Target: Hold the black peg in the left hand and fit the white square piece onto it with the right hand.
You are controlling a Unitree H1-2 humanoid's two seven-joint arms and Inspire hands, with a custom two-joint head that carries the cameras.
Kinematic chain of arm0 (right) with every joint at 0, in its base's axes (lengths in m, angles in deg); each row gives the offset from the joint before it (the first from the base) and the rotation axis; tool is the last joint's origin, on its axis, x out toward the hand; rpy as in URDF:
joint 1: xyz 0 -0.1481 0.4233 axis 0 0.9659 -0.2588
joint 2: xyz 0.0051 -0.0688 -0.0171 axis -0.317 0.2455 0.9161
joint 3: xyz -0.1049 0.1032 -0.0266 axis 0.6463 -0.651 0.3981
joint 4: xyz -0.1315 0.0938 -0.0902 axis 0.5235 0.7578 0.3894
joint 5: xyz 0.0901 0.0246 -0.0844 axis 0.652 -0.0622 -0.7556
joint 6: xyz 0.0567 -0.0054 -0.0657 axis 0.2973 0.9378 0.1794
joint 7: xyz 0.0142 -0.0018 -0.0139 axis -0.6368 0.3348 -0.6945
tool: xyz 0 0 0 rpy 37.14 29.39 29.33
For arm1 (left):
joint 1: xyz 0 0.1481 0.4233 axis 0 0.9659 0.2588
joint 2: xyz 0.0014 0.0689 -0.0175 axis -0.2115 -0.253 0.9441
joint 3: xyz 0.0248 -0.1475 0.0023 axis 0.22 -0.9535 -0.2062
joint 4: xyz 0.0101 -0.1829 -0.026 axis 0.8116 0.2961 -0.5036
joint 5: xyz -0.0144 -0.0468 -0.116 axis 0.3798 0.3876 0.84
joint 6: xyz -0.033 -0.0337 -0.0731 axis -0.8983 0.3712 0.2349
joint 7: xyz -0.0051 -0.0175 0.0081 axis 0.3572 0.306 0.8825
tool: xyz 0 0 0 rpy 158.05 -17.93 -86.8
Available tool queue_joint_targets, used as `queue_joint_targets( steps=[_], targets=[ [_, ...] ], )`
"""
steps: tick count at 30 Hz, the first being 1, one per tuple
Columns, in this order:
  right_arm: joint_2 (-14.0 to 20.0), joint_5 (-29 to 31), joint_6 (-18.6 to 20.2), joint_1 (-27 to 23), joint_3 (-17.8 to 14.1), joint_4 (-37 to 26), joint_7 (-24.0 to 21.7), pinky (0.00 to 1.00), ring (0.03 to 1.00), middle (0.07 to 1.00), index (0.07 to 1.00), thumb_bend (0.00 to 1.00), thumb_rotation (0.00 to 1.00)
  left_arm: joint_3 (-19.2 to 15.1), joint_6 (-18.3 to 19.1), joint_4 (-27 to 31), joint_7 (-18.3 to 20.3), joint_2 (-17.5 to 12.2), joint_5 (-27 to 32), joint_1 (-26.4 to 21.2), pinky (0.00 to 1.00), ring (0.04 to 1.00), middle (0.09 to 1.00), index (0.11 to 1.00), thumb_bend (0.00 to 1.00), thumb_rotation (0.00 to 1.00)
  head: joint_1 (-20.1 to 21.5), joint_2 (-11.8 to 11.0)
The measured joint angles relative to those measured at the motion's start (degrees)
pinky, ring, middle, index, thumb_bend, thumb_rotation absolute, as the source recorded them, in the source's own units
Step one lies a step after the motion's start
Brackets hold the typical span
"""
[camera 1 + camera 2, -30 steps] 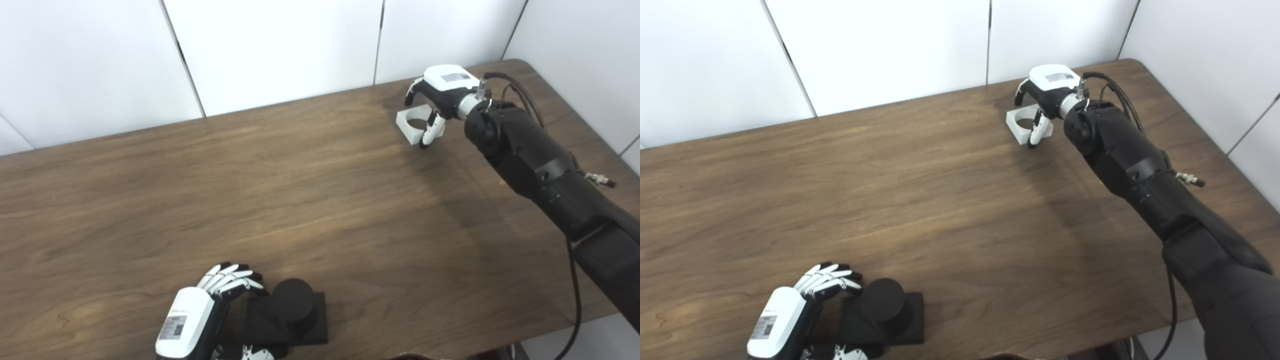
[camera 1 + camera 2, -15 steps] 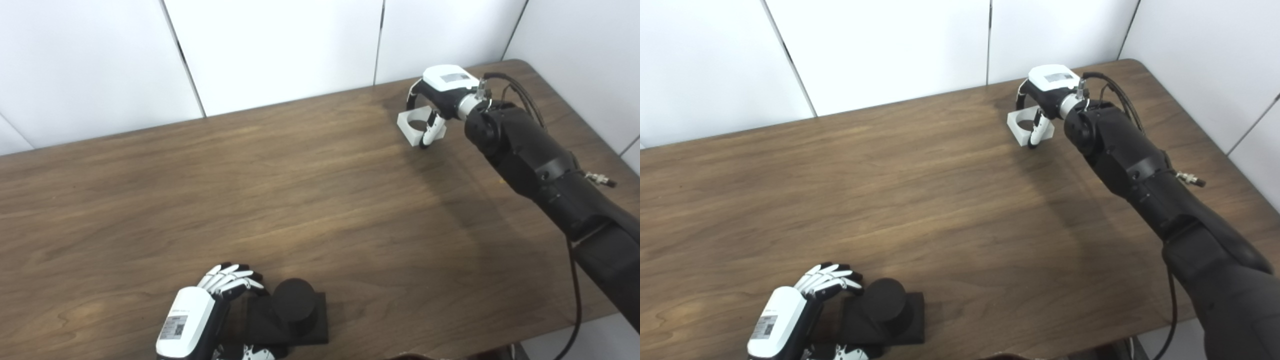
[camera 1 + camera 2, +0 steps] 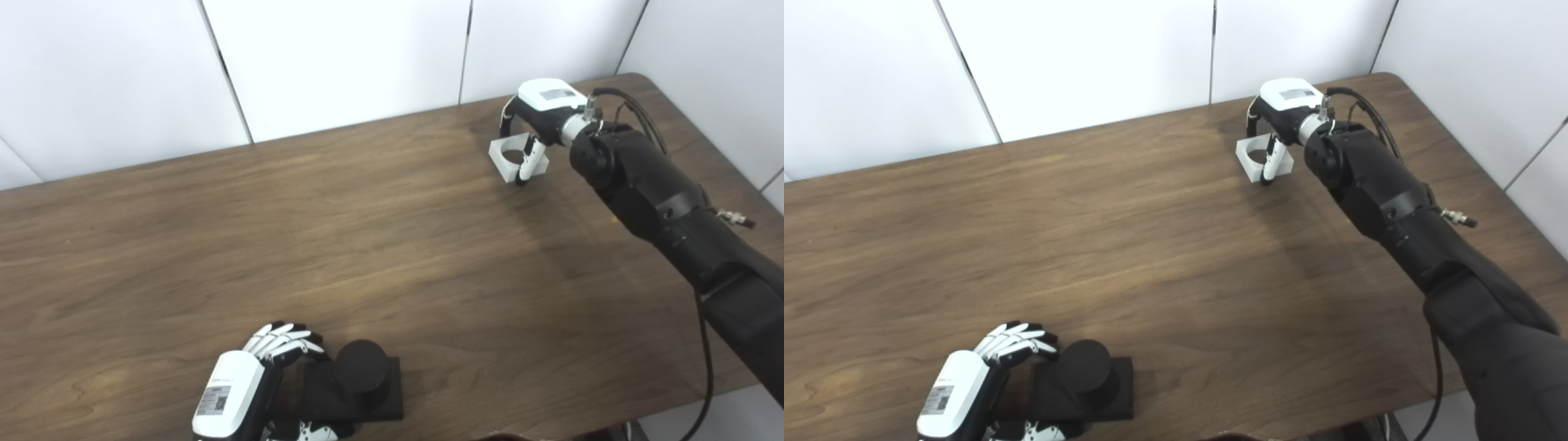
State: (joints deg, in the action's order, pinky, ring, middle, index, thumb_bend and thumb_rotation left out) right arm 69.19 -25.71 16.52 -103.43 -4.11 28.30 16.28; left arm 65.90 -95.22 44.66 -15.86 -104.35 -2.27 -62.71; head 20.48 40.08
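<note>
Shifted slightly toward the right edge since a second ago: white square piece, fingers now curled closer around it. Carries a grey label on the back of the right hand and a QR sticker on the left hand, neither legible. Lies near the far right corner of the wooden table, clasped between thumb and fingers. Sits at the near edge, well apart: black peg on its square base, loosely cupped by the left hand, contact unclear.
</note>
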Motion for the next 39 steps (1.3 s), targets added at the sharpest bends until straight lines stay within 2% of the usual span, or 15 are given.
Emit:
queue_joint_targets(
  steps=[7, 10, 15, 21, 26, 31, 32, 33, 34, 36, 37, 39],
  targets=[
    [0.26, 0.11, -0.77, 0.04, 0.03, -0.03, -0.13, 0.81, 0.857, 0.776, 0.484, 0.52, 0.13, 0.01, 0.01, -0.01, -0.01, 0.11, -0.09, -0.01, 0.88, 0.82, 0.751, 0.485, 0.52, 0.04, -0.35, 0.0],
    [0.96, 0.09, -0.88, 0.93, 0.03, -2.17, -0.66, 0.82, 0.865, 0.777, 0.484, 0.52, 0.13, 0.07, 0.06, -0.01, 0.0, 0.22, -0.13, 0.01, 0.88, 0.822, 0.753, 0.485, 0.52, 0.04, -0.79, -0.09],
    [1.69, 0.67, -1.39, 2.67, -0.18, -11.74, -2.79, 0.85, 0.881, 0.78, 0.485, 0.52, 0.13, 0.06, 0.42, -0.01, 0.0, 0.29, -0.23, -0.02, 0.88, 0.821, 0.751, 0.485, 0.52, 0.04, -1.4, 0.0],
    [2.58, 0.54, -2.64, 3.65, -0.34, -24.19, -7.36, 0.87, 0.876, 0.776, 0.485, 0.52, 0.13, 0.29, 0.63, 0.0, -0.05, 0.82, -1.15, -0.1, 0.87, 0.818, 0.748, 0.485, 0.52, 0.05, -2.37, 0.09],
    [2.56, 0.72, -2.47, 5.94, -1.78, -33.69, -11.63, 0.9, 0.891, 0.782, 0.485, 0.52, 0.13, 0.39, 1.08, 0.07, -0.05, 1.43, -1.62, -0.06, 0.88, 0.822, 0.749, 0.485, 0.52, 0.05, -4.48, 0.79],
    [1.33, 1.6, -2.15, 7.91, -3.46, -42.28, -15.76, 0.9, 0.876, 0.767, 0.484, 0.52, 0.13, 1.13, 2.62, 0.77, 0.08, 2.29, -2.96, -0.09, 0.86, 0.816, 0.746, 0.485, 0.52, 0.05, -8.26, 2.29],
    [0.93, 1.91, -2.13, 8.26, -3.47, -44.08, -16.51, 0.89, 0.871, 0.765, 0.484, 0.52, 0.13, 1.45, 3.22, 1.13, 0.3, 2.59, -3.64, -0.18, 0.86, 0.815, 0.745, 0.484, 0.52, 0.05, -10.44, 3.59],
    [0.69, 2.19, -2.18, 8.61, -3.41, -45.68, -17.65, 0.89, 0.87, 0.765, 0.484, 0.52, 0.13, 1.72, 3.55, 1.38, 0.52, 2.97, -4.0, -0.19, 0.86, 0.815, 0.745, 0.484, 0.52, 0.05, -10.46, 3.6],
    [0.5, 2.66, -2.22, 8.9, -3.33, -47.54, -18.97, 0.91, 0.874, 0.769, 0.484, 0.52, 0.13, 1.88, 4.03, 1.64, 0.82, 3.35, -4.43, -0.19, 0.86, 0.817, 0.745, 0.484, 0.52, 0.05, -14.46, 5.52],
    [0.39, 3.7, -2.26, 9.03, -3.24, -50.61, -21.81, 0.92, 0.878, 0.774, 0.485, 0.52, 0.13, 2.43, 5.73, 2.74, 2.13, 4.2, -5.25, -0.24, 0.87, 0.824, 0.75, 0.485, 0.52, 0.05, -14.5, 5.54],
    [0.38, 4.2, -2.11, 9.02, -3.29, -52.08, -22.9, 0.92, 0.878, 0.774, 0.485, 0.52, 0.13, 2.66, 6.43, 3.14, 2.87, 4.61, -5.82, -0.27, 0.88, 0.828, 0.753, 0.485, 0.52, 0.05, -16.24, 6.15],
    [0.35, 4.57, -1.6, 9.05, -3.41, -54.9, -25.41, 0.91, 0.877, 0.771, 0.484, 0.52, 0.13, 3.11, 7.58, 3.43, 3.72, 5.33, -6.29, -0.35, 0.88, 0.832, 0.754, 0.485, 0.52, 0.05, -17.14, 6.68]
  ],
)
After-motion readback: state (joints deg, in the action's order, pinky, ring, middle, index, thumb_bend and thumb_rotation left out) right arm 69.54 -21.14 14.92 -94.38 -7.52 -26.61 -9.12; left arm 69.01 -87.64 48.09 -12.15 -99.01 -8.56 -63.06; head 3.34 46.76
